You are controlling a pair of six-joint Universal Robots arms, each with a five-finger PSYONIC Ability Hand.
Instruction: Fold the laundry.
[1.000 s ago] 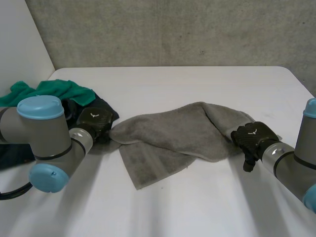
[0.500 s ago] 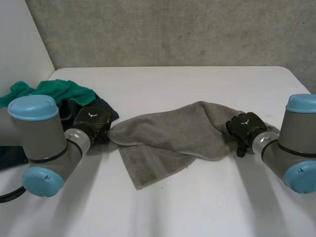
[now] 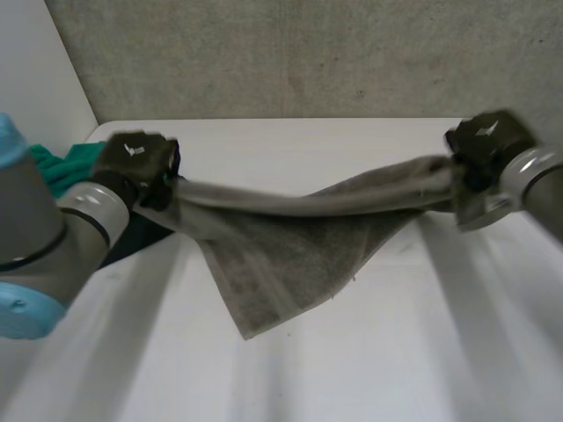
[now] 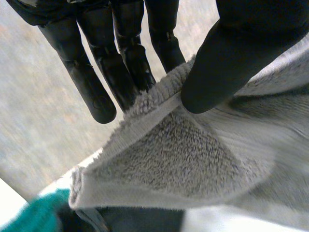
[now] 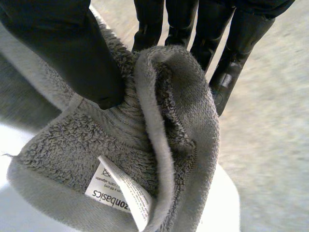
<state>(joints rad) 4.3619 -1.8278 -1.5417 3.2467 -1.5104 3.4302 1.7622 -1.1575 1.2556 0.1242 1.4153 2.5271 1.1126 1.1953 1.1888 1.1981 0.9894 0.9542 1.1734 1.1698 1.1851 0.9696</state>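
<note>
Towel (image 3: 290, 255) hangs stretched, left hand (image 3: 132, 158) and right hand (image 3: 484, 141) pinching opposite ends; green cloth (image 3: 66, 171) half hidden.

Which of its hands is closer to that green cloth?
Left. The left hand pinches one end of the towel right beside the green cloth; the right hand pinches the other end, far from it.

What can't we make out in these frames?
- Head view: green cloth and dark cloth are mostly hidden behind the left arm; what they are is unclear.
- Head view: right arm is cut off by the edge.
- Right wrist view: label on the grey towel is folded; its small print is unreadable.
- Left wrist view: some of the left hand fingertips sit behind the towel's hem.
</note>
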